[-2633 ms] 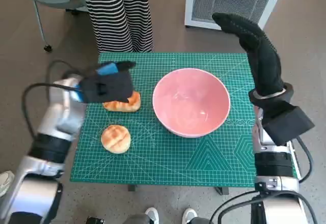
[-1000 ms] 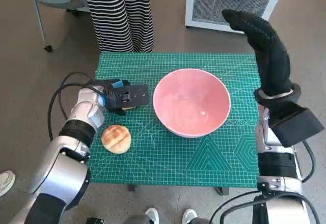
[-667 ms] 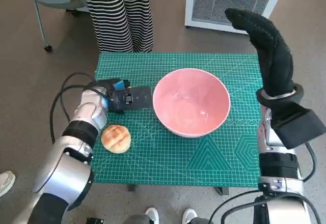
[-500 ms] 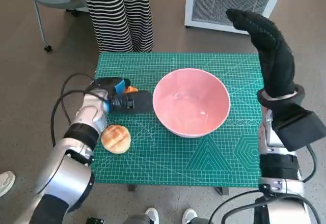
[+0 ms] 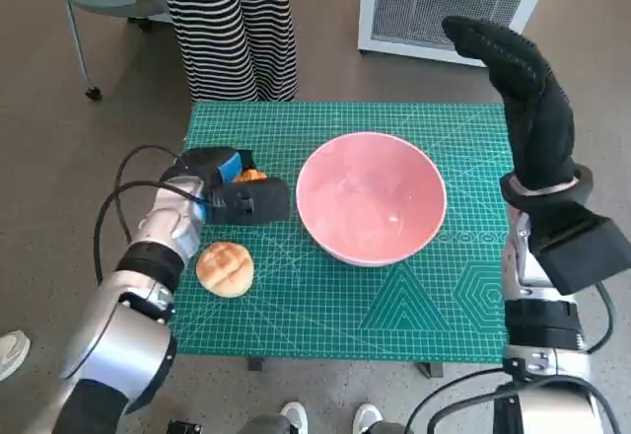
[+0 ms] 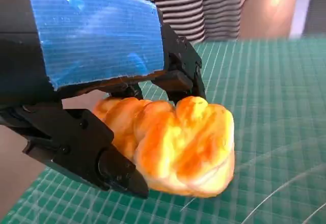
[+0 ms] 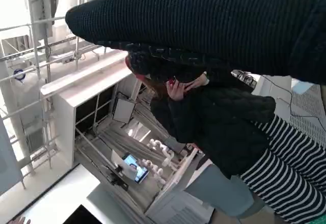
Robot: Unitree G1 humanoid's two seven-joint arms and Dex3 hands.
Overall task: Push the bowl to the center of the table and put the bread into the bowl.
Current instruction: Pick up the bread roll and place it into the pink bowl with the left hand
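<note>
Left hand (image 5: 232,197) grips the bread (image 6: 173,145), just clear of the bowl (image 5: 370,197) at its 9 o'clock — bowl sits near table centre. Advice: lift above the rim before crossing, release low. Right hand (image 5: 523,89) raised at 2 o'clock, fingers extended, empty. A second bun (image 5: 225,268) lies on the green mat (image 5: 394,306) at 8 o'clock; a person (image 5: 232,25) in stripes stands at 11 o'clock.

we see left hand (image 6: 91,76), blue-taped back | black fingers (image 6: 76,147) grip golden bread (image 6: 175,145) on both sides | bread just above green gridded mat on table (image 6: 275,107) | person in striped trousers (image 6: 204,10) behind table edge
</note>
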